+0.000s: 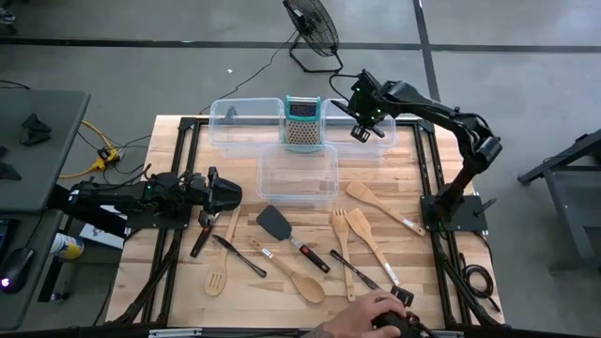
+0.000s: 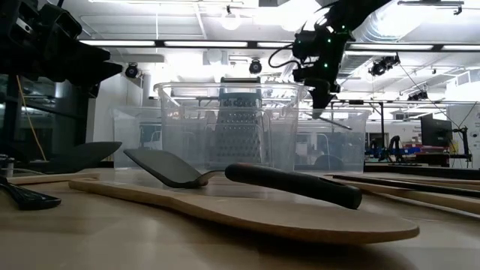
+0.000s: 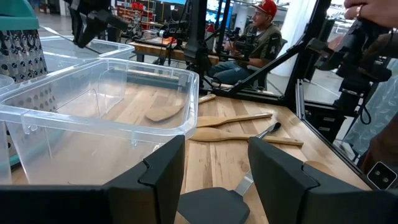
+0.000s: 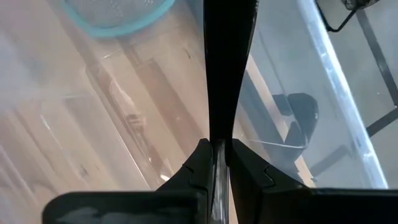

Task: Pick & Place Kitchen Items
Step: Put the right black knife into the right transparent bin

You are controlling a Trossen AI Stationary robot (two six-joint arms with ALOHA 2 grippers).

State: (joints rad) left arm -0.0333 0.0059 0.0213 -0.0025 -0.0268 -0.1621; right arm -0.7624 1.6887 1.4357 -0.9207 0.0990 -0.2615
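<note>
The right hand hangs above the clear bin at the far right of the tabletop, clenched on a thin black-handled tool that points down into that bin. The left hand is raised at the left with its fingers spread and grasping nothing, a black turner just ahead of it. The other wooden spoons and spatulas lie scattered on the near half, in front of the grater

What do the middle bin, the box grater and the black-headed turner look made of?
Middle bin: clear glossy plastic, table boards visible through it. Box grater: likely shiny metal, punched holes, with a teal, probably plastic top. Black-headed turner: matte black head, plastic or nylon by its look.
</note>
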